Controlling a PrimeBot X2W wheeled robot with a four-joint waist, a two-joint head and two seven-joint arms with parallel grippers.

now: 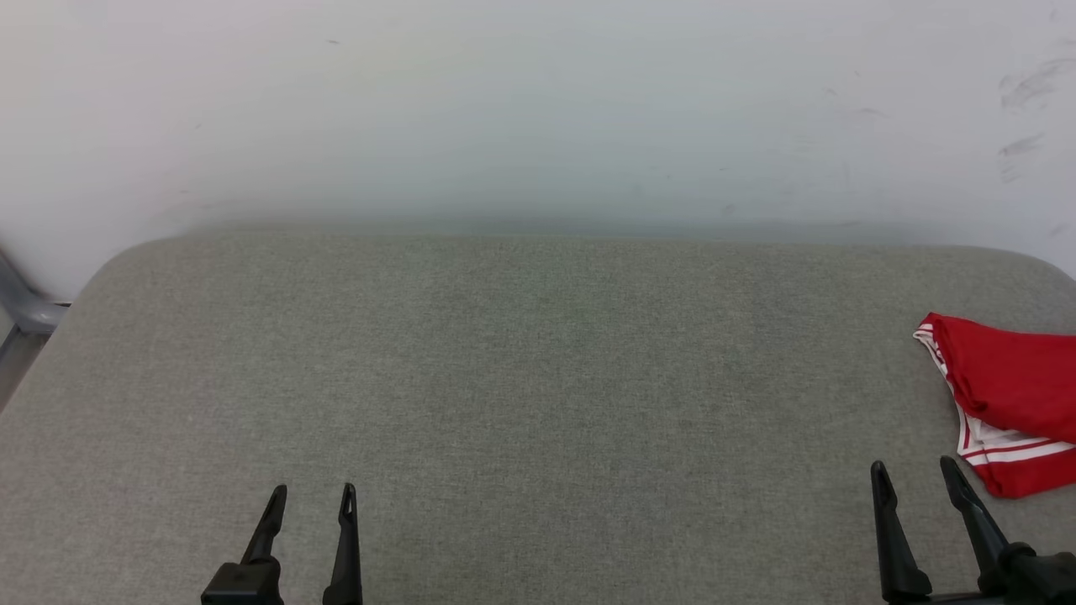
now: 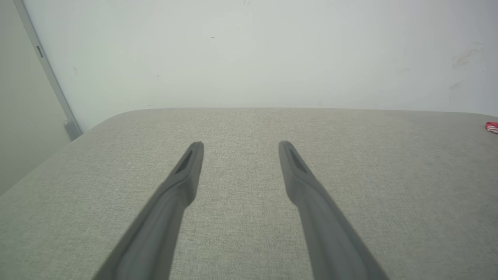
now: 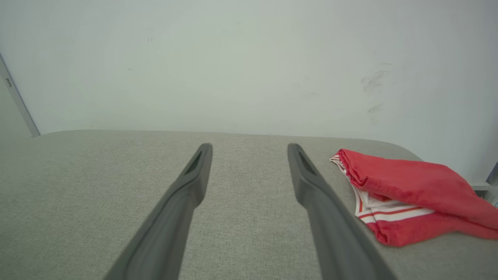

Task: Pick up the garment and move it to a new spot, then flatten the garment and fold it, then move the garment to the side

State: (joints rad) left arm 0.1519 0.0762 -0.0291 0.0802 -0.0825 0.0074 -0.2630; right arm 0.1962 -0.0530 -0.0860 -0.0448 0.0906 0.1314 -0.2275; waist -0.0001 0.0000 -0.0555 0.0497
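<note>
The garment (image 1: 1013,395) is a red shirt with red-white striped trim, lying folded in a bundle at the far right of the grey padded table (image 1: 538,353), partly cut off by the picture's edge. In the right wrist view the garment (image 3: 408,190) lies just right of my right fingers; a tiny red corner of the garment (image 2: 492,126) shows at the right edge of the left wrist view. My right gripper (image 1: 915,469) stands open at the lower right, a little left of and nearer than the shirt, not touching it. My left gripper (image 1: 313,494) stands open at the lower left, holding nothing.
A pale wall (image 1: 538,109) rises right behind the table's far edge. A grey metal frame (image 1: 25,307) stands off the table's left corner. The table's corners are rounded.
</note>
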